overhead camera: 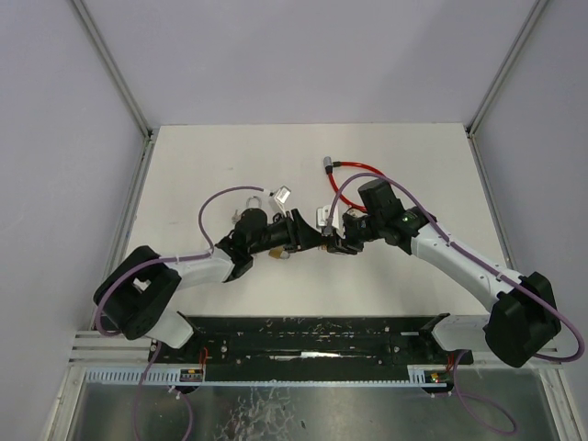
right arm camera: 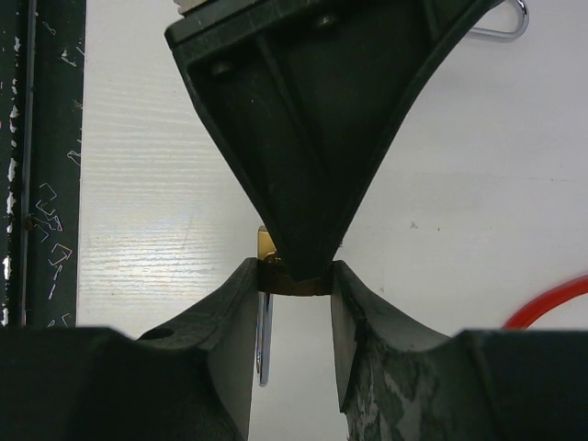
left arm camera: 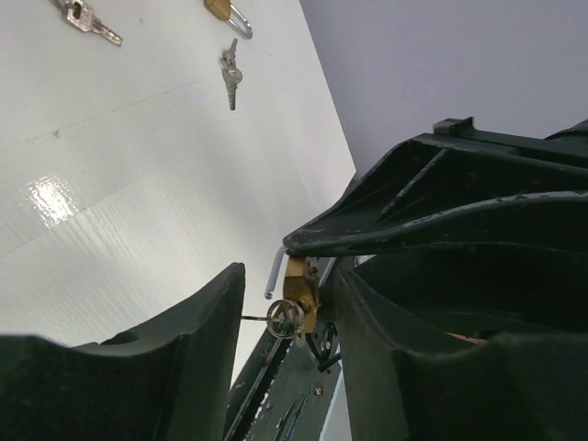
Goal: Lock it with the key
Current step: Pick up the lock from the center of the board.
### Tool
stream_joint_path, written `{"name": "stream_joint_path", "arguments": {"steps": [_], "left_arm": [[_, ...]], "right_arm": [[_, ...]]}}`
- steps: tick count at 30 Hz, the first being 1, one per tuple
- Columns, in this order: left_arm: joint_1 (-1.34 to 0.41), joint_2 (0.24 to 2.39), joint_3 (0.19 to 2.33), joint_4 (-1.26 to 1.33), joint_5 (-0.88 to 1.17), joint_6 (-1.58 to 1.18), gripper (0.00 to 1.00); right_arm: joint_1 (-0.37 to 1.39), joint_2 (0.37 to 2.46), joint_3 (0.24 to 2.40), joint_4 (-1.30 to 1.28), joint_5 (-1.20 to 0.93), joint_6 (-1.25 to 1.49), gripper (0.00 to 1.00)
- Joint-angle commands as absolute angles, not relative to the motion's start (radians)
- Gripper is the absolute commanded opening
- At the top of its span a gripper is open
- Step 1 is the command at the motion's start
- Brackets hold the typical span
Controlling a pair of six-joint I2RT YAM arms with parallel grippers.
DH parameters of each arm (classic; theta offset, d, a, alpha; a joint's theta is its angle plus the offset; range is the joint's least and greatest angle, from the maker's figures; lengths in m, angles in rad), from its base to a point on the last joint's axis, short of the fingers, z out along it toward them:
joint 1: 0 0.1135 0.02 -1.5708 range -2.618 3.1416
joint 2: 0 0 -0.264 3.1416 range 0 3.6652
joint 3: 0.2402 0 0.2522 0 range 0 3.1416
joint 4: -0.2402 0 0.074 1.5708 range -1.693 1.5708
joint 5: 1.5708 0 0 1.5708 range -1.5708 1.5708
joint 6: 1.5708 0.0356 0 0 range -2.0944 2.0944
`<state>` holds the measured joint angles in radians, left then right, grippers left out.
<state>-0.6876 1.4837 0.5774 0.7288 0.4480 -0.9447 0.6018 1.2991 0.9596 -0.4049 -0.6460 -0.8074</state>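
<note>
Both arms are reaching inward, meeting over the desk [overhead camera: 230, 156]. The right tool [right arm camera: 294, 268] is clamping the brass padlock [left arm camera: 299, 287], mostly hidden in its own view by the left tool [left arm camera: 289, 274]. Only the left wrist view is showing the key [left arm camera: 287, 318] in it, straddled half-wide, unpinched. Beyond, spare keys [left arm camera: 230, 75] and a red cable [overhead camera: 354, 168] are lying.

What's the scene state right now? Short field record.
right gripper: shut on padlock
left gripper: open, straddling key
key: in padlock's keyhole, ring hanging off
shackle: looks unlatched
table: second padlock, loose keys, red cable
</note>
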Motion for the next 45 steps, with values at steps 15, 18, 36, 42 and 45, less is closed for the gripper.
{"name": "stream_joint_path", "arguments": {"steps": [15, 18, 36, 42, 45], "left_arm": [[-0.696, 1.532, 0.604, 0.801, 0.542, -0.963, 0.0], [-0.696, 1.52, 0.59, 0.823, 0.537, -0.96, 0.0], [-0.666, 1.416, 0.458, 1.122, 0.538, -0.884, 0.0], [-0.666, 1.366, 0.43, 1.223, 0.528, -0.898, 0.0], [-0.665, 1.368, 0.417, 1.287, 0.517, -0.944, 0.0]], "right_arm": [[0.617, 1.275, 0.961, -0.351, -0.642, -0.799, 0.1], [0.617, 1.277, 0.975, -0.358, -0.644, -0.775, 0.18], [0.31, 1.161, 0.933, -0.56, -1.319, -1.01, 0.77], [0.262, 1.157, 0.912, -0.542, -1.316, -1.042, 0.76], [0.256, 1.155, 0.895, -0.487, -1.315, -0.978, 0.74]]}}
